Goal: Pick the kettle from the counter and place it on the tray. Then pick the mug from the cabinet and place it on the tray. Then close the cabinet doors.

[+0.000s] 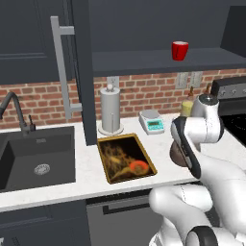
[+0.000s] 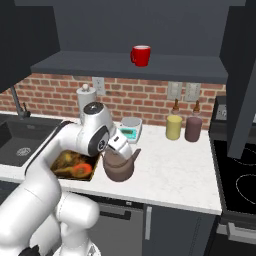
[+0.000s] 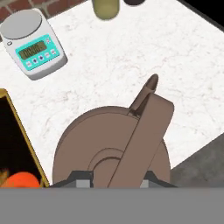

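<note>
The squat brown kettle (image 3: 109, 148) stands on the white counter (image 3: 109, 57) just right of the tray (image 3: 24, 131), close to the front edge. My gripper (image 3: 114, 181) is right above it, shut on the kettle's arched handle, which runs up between the fingertips. From the right base camera, the gripper (image 2: 116, 150) tops the kettle (image 2: 119, 167) beside the flame-patterned tray (image 2: 92, 172). My arm hides most of the kettle (image 1: 177, 154) in the left base view, where the tray (image 1: 103, 158) lies bare. The red mug (image 1: 179, 50) (image 2: 141, 55) stands on the open cabinet's shelf (image 1: 158, 60).
One cabinet door (image 1: 33, 43) swings open at left, another (image 2: 242, 75) at right. A scale (image 1: 152, 121), a paper-towel holder (image 1: 110, 110), a yellow bottle (image 2: 174, 126) and a dark bottle (image 2: 193, 127) stand along the brick wall. The sink (image 1: 38, 158) is at left, the stove (image 2: 240, 180) at right.
</note>
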Controlling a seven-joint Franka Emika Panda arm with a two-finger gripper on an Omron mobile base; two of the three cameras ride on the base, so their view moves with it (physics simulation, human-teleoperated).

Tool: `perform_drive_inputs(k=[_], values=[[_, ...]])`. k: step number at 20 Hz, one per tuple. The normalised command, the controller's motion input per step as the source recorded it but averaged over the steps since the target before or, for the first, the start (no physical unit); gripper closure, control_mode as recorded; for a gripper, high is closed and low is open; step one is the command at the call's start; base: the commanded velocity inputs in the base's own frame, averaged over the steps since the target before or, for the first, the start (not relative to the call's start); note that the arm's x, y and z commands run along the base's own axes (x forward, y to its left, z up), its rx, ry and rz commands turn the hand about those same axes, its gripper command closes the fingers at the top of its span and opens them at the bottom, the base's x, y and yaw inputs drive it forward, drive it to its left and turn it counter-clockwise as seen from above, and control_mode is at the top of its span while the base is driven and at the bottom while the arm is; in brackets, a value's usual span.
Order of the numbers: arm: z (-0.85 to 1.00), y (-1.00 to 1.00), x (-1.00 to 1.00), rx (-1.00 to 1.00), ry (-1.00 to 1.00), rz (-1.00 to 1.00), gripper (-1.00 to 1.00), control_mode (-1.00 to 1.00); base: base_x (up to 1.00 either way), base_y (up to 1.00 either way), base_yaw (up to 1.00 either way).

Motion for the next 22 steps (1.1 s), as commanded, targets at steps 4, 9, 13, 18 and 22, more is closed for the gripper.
perform_drive_inputs(k=[4,9,13,18,22], values=[[0.32,0.34,-0.21,-0.07,-0.08,0.11,1.0,-1.0,0.0,0.0,0.0],[0.4,0.4,-0.15,-0.09,0.02,0.11,1.0,-1.0,0.0,0.0,0.0],[0.31,0.42,-0.16,-0.01,0.0,0.14,1.0,-1.0,0.0,0.0,0.0],[0.27,0.4,-0.05,0.0,0.02,0.14,1.0,-1.0,0.0,0.0,0.0],[0.16,0.4,0.0,0.0,0.03,0.14,1.0,-1.0,0.0,0.0,0.0]])
